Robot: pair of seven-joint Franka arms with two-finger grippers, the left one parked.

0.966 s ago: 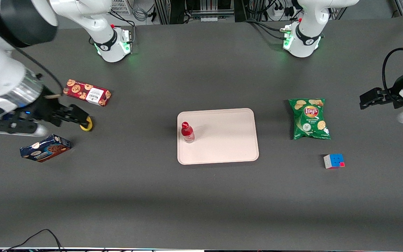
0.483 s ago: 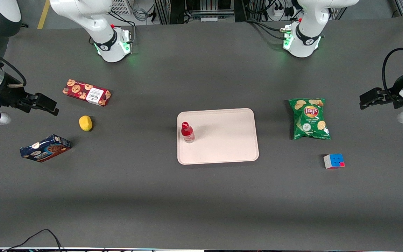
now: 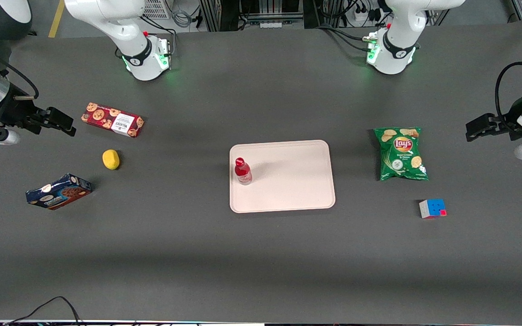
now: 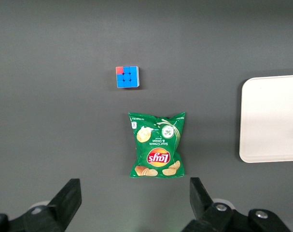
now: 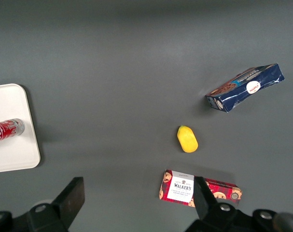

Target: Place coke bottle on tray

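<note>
The bench lies wide open around the tray, and the bottle stands upright on it, close to the rim at the working arm's end, so the placing looks done. The gripper, fingers apart and empty, hangs well away near the red cookie box; nothing more than parking seems called for.
</note>
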